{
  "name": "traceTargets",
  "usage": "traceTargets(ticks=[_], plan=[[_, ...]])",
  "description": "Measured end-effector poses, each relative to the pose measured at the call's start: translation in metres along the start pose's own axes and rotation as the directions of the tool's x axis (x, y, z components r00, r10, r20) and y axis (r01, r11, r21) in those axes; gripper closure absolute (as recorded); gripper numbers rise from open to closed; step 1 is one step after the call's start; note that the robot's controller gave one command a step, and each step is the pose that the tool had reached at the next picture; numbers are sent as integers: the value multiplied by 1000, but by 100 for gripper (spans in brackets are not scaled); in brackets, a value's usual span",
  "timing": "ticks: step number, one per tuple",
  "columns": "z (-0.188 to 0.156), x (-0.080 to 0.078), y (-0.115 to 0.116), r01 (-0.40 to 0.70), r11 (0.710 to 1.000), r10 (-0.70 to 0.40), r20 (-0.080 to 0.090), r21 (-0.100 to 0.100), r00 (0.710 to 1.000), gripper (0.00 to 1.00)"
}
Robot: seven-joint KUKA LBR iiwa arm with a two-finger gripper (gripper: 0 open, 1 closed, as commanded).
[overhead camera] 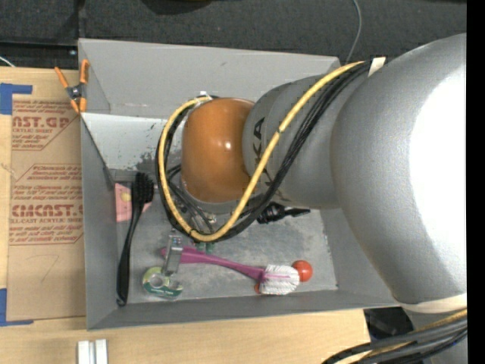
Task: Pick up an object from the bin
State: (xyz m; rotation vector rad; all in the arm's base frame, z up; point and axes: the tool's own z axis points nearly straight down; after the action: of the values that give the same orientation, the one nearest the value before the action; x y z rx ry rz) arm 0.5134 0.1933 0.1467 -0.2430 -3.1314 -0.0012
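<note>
The claw [173, 258] hangs low over the near left part of the bin [227, 59], its grey tip at the left end of a purple brush [227, 265]. Most of it is hidden under the orange cover [216, 150] and the looped cables [170, 203] of the wrist, so I cannot tell whether it is apart, together or clamped on anything.

The purple brush lies flat on the floor. Its thin handle runs right from the claw to a white bristle head, and a small red ball [302, 270] sits touching or just beside that head. Just near of the claw lies a small green and clear ring [161, 283]. To the left, a long black brush [127, 241] runs along the left wall, its bristle end on the far side, beside a pink thing [121, 202] against that wall.

Judging from this, the brush is the likely pick, and the hold would fall at the very end of the handle. That is the main risk: with the heavier head far out to the right, the brush may swing down or twist free once lifted. The handle is thin and lies flat, so a closing claw might ride over it or scrape the floor. The ring is close enough to get pinched along with it, or knocked aside
</note>
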Motion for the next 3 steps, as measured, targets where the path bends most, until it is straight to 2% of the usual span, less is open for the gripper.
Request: traceTargets(ticks=[1,2,3], plan=[[15,14,-6,473,881,-473,8,-1,881,0],[34,-9,-16,255,967,-255,4,-2,967,0],[38,-6,-21,301,954,-301,5,-2,954,0]])
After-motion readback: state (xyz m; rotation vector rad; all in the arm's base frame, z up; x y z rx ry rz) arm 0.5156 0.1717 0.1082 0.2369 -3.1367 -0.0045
